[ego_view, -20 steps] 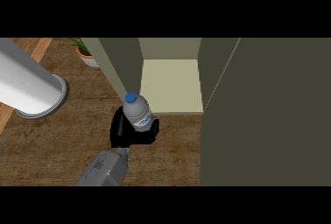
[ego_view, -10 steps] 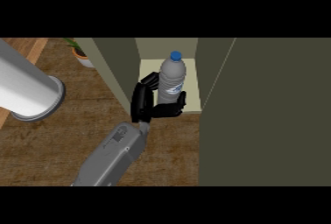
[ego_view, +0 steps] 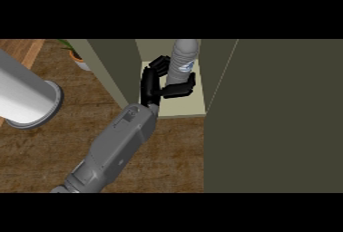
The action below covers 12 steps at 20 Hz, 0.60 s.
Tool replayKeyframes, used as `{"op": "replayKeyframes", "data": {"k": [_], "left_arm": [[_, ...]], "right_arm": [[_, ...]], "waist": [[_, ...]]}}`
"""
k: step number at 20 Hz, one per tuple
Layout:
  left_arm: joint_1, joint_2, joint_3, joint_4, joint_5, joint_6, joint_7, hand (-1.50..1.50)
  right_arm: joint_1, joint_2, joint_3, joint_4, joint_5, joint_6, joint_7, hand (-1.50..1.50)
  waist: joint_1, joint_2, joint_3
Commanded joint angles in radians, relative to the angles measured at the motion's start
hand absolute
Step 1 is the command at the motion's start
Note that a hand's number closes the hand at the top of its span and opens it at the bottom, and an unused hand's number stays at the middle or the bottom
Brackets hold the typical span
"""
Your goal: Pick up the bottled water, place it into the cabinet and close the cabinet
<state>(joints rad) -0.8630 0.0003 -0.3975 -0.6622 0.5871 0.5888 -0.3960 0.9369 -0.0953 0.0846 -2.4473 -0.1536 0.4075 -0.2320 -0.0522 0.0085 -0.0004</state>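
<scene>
so the left hand (ego_view: pixel 158 86) is gripping the bottled water (ego_view: pixel 182 61) upright, fingers curled round its lower part, and it's sitting over the cabinet (ego_view: pixel 175 108) shelf, with the open door (ego_view: pixel 281 113) hanging off to the right

bottled water (ego_view: pixel 183 56) — cap cut off at top | base hidden, probably by hand (ego_view: pixel 161 86)

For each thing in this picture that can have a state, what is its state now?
bottled water: upright, held, inside the cabinet opening, cap out of view.
hand: curled round the bottled water.
cabinet: open.
cabinet door: swung open at the right.
potted plant: standing on the floor, untouched.
</scene>
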Motion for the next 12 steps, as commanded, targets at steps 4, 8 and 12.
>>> {"op": "replayKeyframes", "data": {"k": [4, 8, 12], "left_arm": [[-0.116, 0.000, 0.005, 0.263, -0.083, 0.048, -0.033, 1.50], [-0.157, 0.028, 0.059, 0.377, -0.068, 0.052, -0.027, 1.50], [-0.182, 0.040, 0.144, 0.411, -0.019, 0.043, -0.077, 1.50]], "right_arm": [[0.037, -0.005, -0.037, -0.024, -0.085, 0.036, -0.022, -1.50], [-0.020, -0.009, -0.048, -0.038, -0.111, 0.021, 0.016, -1.50], [-0.009, -0.033, -0.105, -0.007, -0.145, 0.058, -0.026, -1.50]], "waist": [[-0.012, 0.003, 0.001], [-0.010, 0.016, -0.001], [-0.019, 0.016, -0.001]]}}
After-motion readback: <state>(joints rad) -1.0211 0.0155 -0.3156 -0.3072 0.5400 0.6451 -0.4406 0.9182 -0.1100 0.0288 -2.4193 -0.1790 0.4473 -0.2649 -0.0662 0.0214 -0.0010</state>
